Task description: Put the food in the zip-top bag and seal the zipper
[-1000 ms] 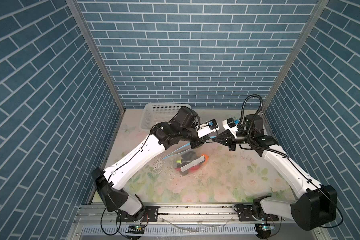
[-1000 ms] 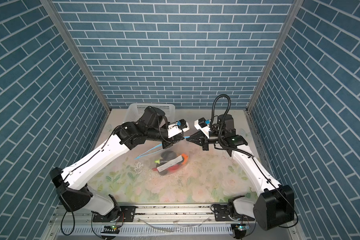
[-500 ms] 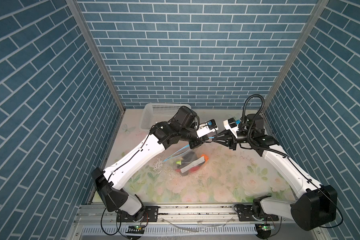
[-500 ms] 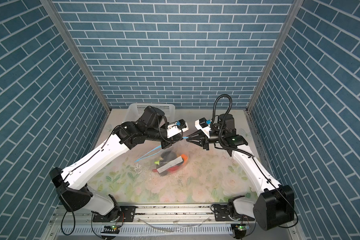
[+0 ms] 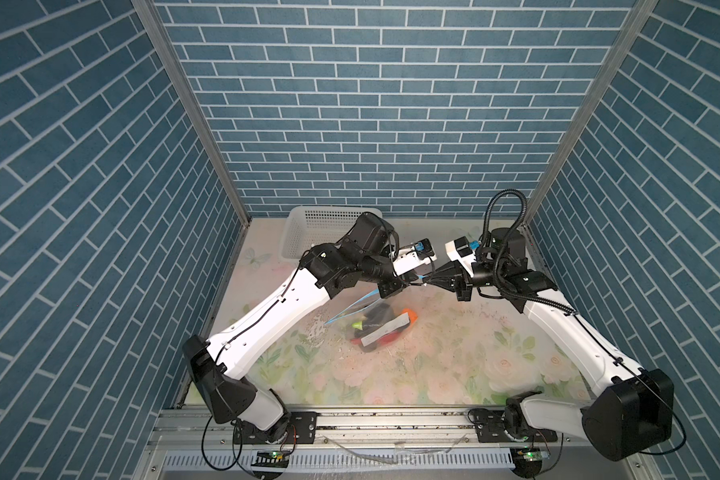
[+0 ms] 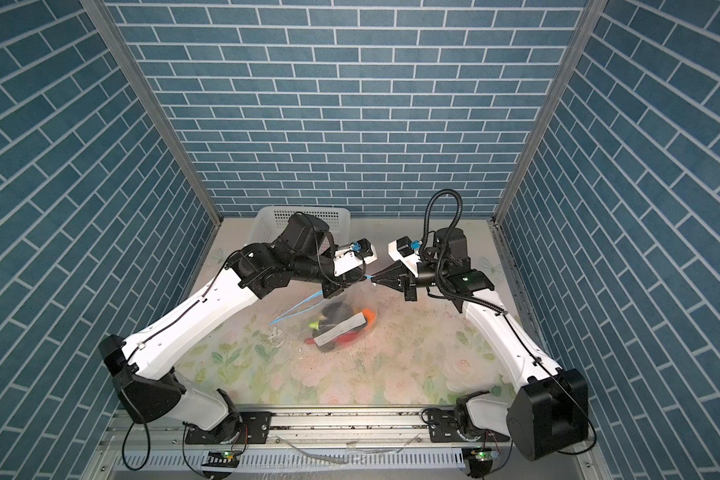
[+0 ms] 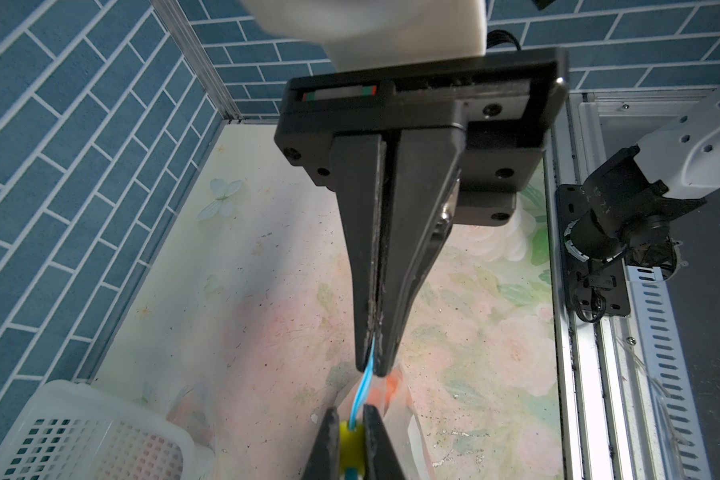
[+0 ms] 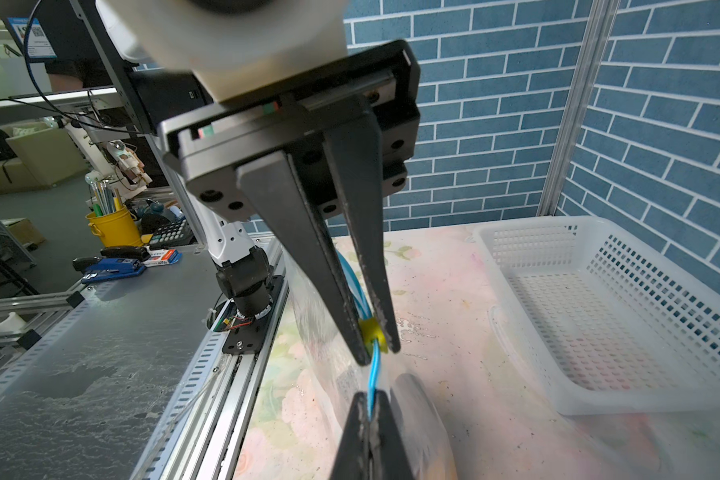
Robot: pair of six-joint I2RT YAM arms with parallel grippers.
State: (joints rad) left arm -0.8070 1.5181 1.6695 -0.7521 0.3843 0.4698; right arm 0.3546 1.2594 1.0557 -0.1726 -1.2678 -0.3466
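1. Worktop (image 5: 433,374): a floral-print surface. It carries a white perforated basket (image 5: 308,232) at the rear left corner, in sight in both top views (image 6: 267,220).

2. Zip-top bag (image 5: 375,328): clear plastic, at the worktop centre. Its upper corner is lifted between the two grippers and its lower part rests on the worktop. It also shows in a top view at (image 6: 346,320).

3. Label patch (image 5: 385,332): a white rectangle on the bag face. No writing can be read on it.

4. Food (image 5: 408,313): inside the bag, gathered at its lower end. Orange, black, red and yellow-green pieces show through the plastic.

5. Left gripper (image 8: 378,353): jaws nearly closed, with the yellow slider tab (image 8: 371,330) pinched between the tips. The left wrist view shows the same grip (image 7: 350,409).

6. Right gripper (image 7: 373,370): jaws pressed fully together on the zipper (image 7: 366,382), just beside the slider tab. The right wrist view confirms this (image 8: 370,397).

7. Zipper: between the two grippers the light blue strip runs as one joined line. Beyond the slider tab, two blue lines fan apart down toward the worktop (image 5: 350,309).

8. Off the worktop, right wrist view: a blue sign (image 8: 30,35) with a square code, a yellow can (image 8: 113,226), a calculator (image 8: 171,232) and a blue stapler (image 8: 109,266). Their print is too small to read.
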